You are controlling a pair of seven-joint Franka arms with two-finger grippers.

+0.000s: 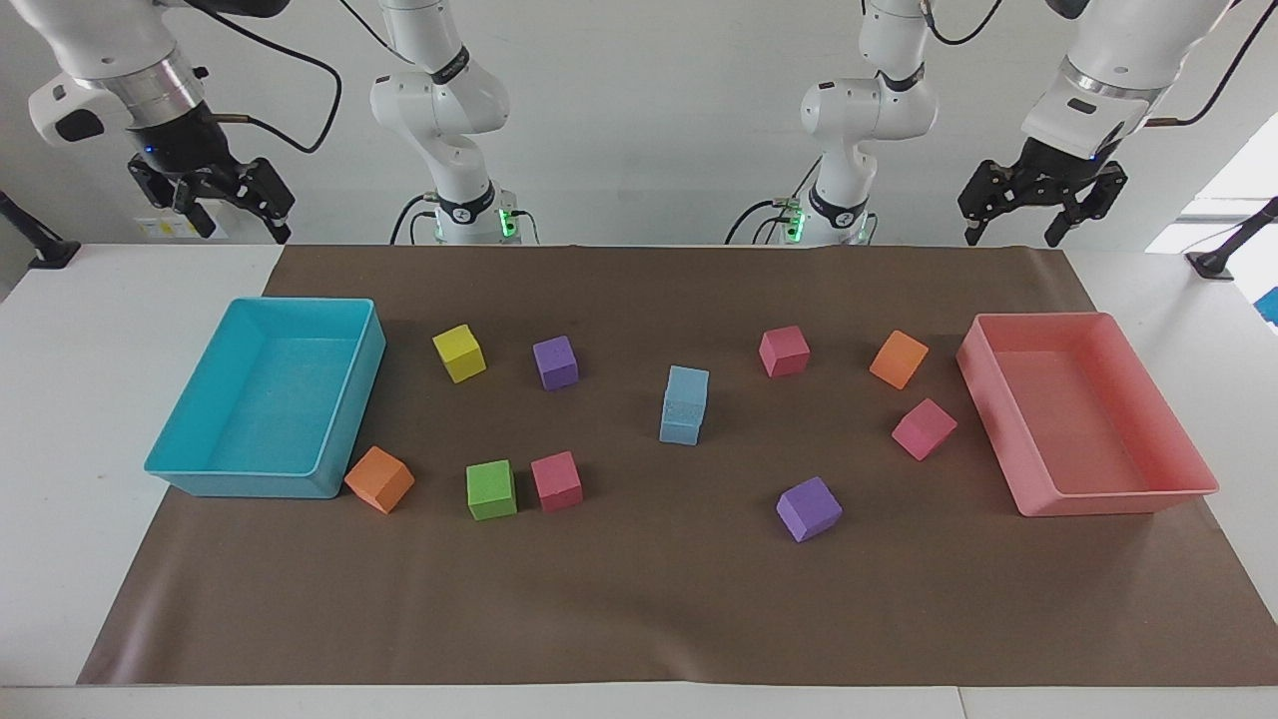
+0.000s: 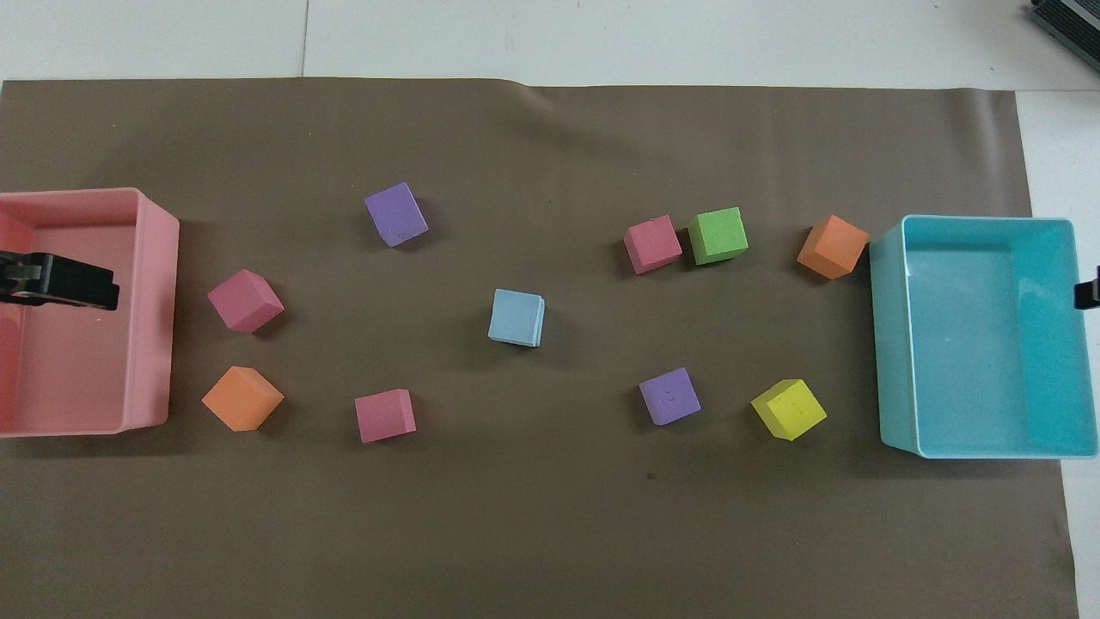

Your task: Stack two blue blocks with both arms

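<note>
The two blue blocks (image 1: 685, 404) stand stacked one on the other in the middle of the brown mat; from overhead they show as one light blue square (image 2: 516, 317). Nothing touches them. My right gripper (image 1: 245, 228) is open and empty, raised high over the turquoise tray's outer edge; only a tip of it shows in the overhead view (image 2: 1088, 294). My left gripper (image 1: 1010, 236) is open and empty, raised high over the pink tray; in the overhead view a black finger (image 2: 60, 284) shows over that tray.
A turquoise tray (image 1: 349, 399) lies at the right arm's end and a pink tray (image 1: 998, 399) at the left arm's end. Loose cubes lie around the stack: yellow (image 1: 459, 353), purple (image 1: 555, 361), green (image 1: 491, 489), pink (image 1: 784, 351), orange (image 1: 899, 359), purple (image 1: 809, 508).
</note>
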